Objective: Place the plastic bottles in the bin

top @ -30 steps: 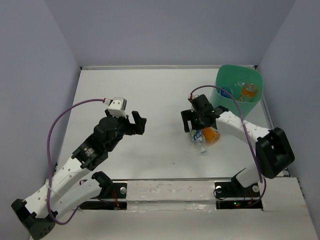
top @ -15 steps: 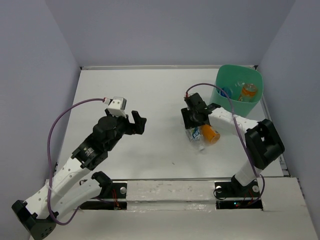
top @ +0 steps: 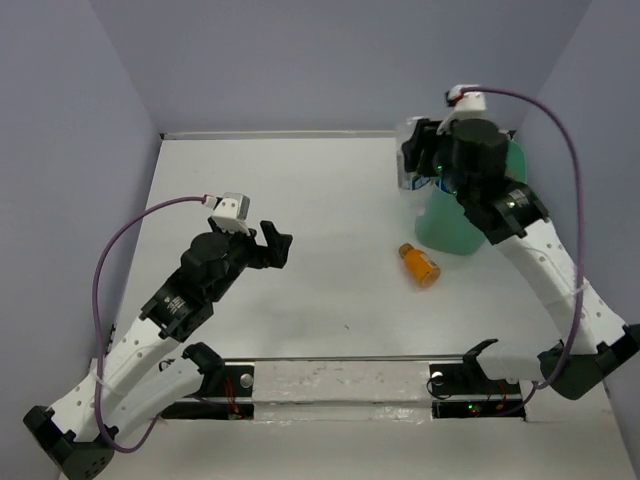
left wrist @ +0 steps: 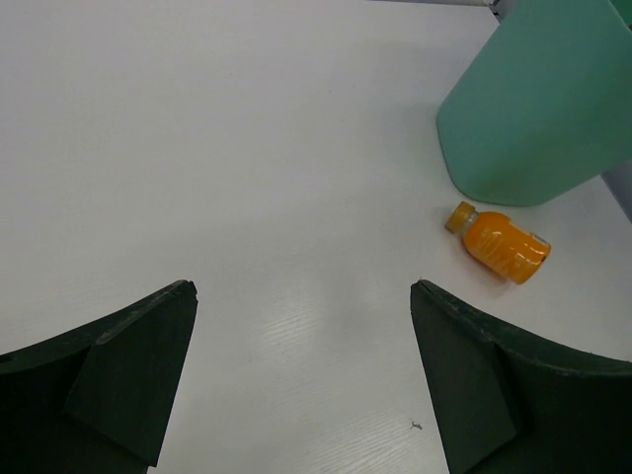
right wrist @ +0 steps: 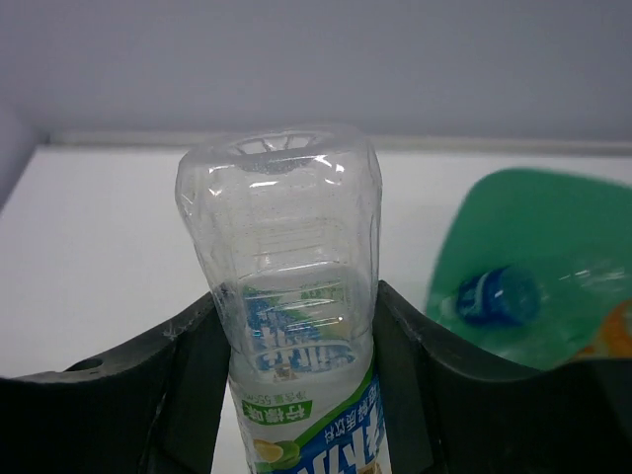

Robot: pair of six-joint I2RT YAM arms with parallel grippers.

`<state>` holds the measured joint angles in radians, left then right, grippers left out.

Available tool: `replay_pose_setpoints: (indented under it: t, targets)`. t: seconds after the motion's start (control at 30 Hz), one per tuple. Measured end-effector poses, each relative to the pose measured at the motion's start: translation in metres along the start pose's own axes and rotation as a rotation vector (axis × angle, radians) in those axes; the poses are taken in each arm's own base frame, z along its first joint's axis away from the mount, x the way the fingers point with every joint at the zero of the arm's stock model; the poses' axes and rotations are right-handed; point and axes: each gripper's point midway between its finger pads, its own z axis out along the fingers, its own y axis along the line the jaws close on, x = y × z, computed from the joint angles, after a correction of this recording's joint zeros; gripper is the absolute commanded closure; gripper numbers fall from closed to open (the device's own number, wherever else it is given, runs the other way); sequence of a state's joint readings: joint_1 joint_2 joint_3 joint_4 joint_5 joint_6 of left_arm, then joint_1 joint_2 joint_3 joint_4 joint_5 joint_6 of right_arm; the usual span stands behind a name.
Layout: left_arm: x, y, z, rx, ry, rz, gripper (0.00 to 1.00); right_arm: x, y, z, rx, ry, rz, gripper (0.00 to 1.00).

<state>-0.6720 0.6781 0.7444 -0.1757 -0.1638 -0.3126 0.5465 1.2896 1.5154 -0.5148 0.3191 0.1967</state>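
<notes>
My right gripper [top: 416,160] is shut on a clear plastic bottle [right wrist: 286,286] with a blue and green label, held up in the air by the left rim of the mint-green bin [top: 445,222]. In the right wrist view the bin [right wrist: 538,222] lies to the right and below, with a blue-labelled bottle [right wrist: 494,294] inside it. An orange bottle [top: 420,265] with an orange cap lies on its side on the table in front of the bin. My left gripper [top: 272,246] hovers open left of centre, nothing between its fingers; its wrist view shows the orange bottle [left wrist: 500,244] ahead to the right.
The right arm [top: 540,250] stretches over the bin and hides most of its opening from above. Grey walls close the white table [top: 300,190] on three sides. The bin [left wrist: 543,109] stands in the far right corner.
My right gripper shut on the clear bottle beside the orange one, then lifted it up and back to the bin's left rim. The orange bottle stayed on the table. The left arm barely moved.
</notes>
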Motion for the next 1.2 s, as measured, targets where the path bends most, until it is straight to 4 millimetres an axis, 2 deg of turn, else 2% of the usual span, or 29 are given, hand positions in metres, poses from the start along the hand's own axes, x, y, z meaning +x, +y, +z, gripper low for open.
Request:
replay_pose_setpoints:
  t: [0.03,0.07,0.13,0.17,0.23,0.27,0.3,0.37,0.4,0.47,0.53,0.6,0.63,0.7,0.73,0.87,0.93,1.03,1.1,1.13,1.17,1.2]
  targets:
    - [-0.001,-0.001,-0.002,0.005,-0.006,-0.001,0.01,-0.042,-0.02,-0.015,0.053,-0.115,0.034,0.78]
    - [-0.003,-0.001,-0.003,0.009,-0.013,-0.003,0.01,-0.056,-0.033,-0.021,0.085,-0.158,0.05,0.78]
    - [-0.006,-0.002,-0.006,0.018,-0.026,-0.006,0.01,-0.1,-0.088,-0.042,0.232,-0.306,0.107,0.78]
    - [-0.008,-0.003,-0.007,0.022,-0.031,-0.007,0.01,-0.113,-0.12,-0.05,0.326,-0.357,0.127,0.78]
    - [-0.01,-0.005,-0.009,0.033,-0.041,-0.01,0.01,-0.122,-0.161,-0.056,0.452,-0.398,0.136,0.77]
    - [-0.011,-0.006,-0.01,0.037,-0.043,-0.01,0.01,-0.122,-0.183,-0.05,0.518,-0.404,0.136,0.73]
    - [-0.011,-0.006,-0.01,0.04,-0.044,-0.011,0.01,-0.121,-0.185,-0.048,0.523,-0.4,0.135,0.73]
    - [-0.012,-0.007,-0.01,0.047,-0.044,-0.011,0.01,-0.113,-0.197,-0.029,0.55,-0.369,0.129,0.42]
    - [-0.011,-0.007,-0.01,0.049,-0.043,-0.011,0.01,-0.1,-0.202,-0.012,0.561,-0.328,0.123,0.23]
    - [-0.011,-0.008,-0.01,0.054,-0.043,-0.011,0.01,-0.068,-0.209,0.014,0.568,-0.237,0.114,0.13]
    - [-0.01,-0.008,-0.011,0.058,-0.043,-0.012,0.01,-0.043,-0.21,0.026,0.564,-0.165,0.101,0.09]
    - [-0.009,-0.008,-0.011,0.061,-0.041,-0.012,0.01,-0.024,-0.209,0.028,0.552,-0.11,0.099,0.11]
    - [-0.009,-0.008,-0.011,0.062,-0.04,-0.012,0.01,-0.023,-0.206,0.026,0.536,-0.106,0.1,0.17]
    - [-0.009,-0.007,-0.011,0.061,-0.04,-0.013,0.01,-0.026,-0.194,0.016,0.477,-0.119,0.114,0.22]
    - [-0.01,-0.006,-0.011,0.059,-0.041,-0.014,0.01,-0.029,-0.186,0.007,0.441,-0.137,0.121,0.29]
    - [-0.011,-0.003,-0.01,0.05,-0.044,-0.017,0.01,-0.038,-0.127,-0.032,0.203,-0.196,0.134,0.5]
    - [-0.011,-0.001,-0.01,0.045,-0.046,-0.018,0.01,-0.029,-0.082,-0.046,0.053,-0.187,0.113,0.61]
    - [-0.011,0.001,-0.008,0.037,-0.045,-0.019,0.01,0.023,-0.021,-0.054,-0.145,-0.059,0.071,0.69]
    - [-0.012,0.002,-0.007,0.031,-0.047,-0.019,0.01,0.078,0.003,-0.054,-0.216,0.089,0.043,0.66]
    - [-0.012,0.004,-0.007,0.025,-0.047,-0.019,0.01,0.104,0.005,-0.051,-0.215,0.159,0.034,0.52]
    - [-0.013,0.005,-0.006,0.02,-0.049,-0.019,0.01,0.121,0.004,-0.048,-0.207,0.205,0.034,0.41]
    - [-0.013,0.007,-0.006,0.014,-0.049,-0.02,0.01,0.157,0.0,-0.045,-0.182,0.304,0.024,0.32]
